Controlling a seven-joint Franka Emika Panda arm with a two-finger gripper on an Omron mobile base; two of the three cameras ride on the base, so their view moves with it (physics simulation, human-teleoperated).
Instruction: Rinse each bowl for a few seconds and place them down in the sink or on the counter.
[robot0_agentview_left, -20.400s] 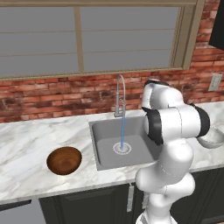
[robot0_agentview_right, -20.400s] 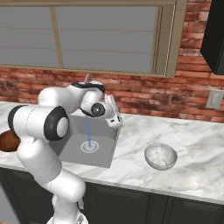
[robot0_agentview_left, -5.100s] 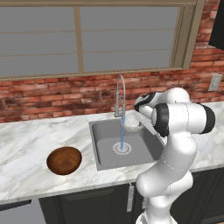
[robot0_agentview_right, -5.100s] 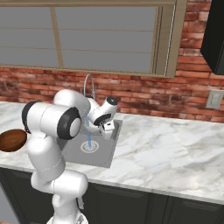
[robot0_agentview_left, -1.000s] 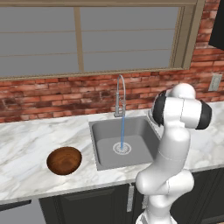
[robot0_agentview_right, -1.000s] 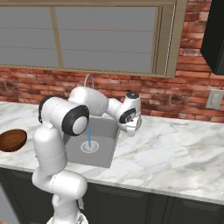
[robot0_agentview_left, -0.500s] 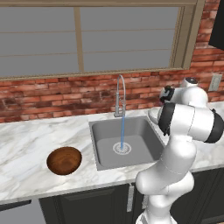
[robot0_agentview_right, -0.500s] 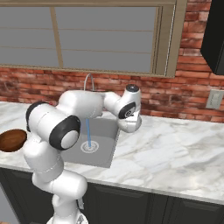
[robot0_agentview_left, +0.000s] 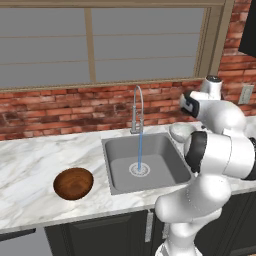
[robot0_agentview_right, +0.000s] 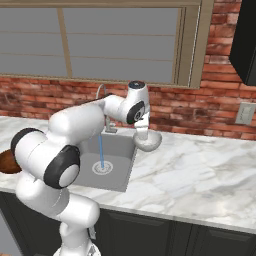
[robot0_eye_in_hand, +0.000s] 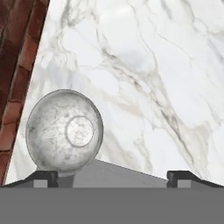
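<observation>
Two bowls: the pale speckled bowl (robot0_eye_in_hand: 64, 131) is sitting right of the sink (robot0_agentview_left: 146, 161); the gripper (robot0_eye_in_hand: 113, 176) is gaping wide, empty. Rigid, probably slick—pinching its rim suits.

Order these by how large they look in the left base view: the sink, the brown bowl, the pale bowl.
1. Sink, clearly largest.
2. Brown bowl.
3. Pale bowl, looks smallest, but it stands farther back and the arm hides part of it, so the two bowls may be alike.

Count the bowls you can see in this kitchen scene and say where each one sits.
2. The brown bowl sits on the counter left of the sink; the pale grey bowl sits on the counter by the sink's right rear corner.
</observation>
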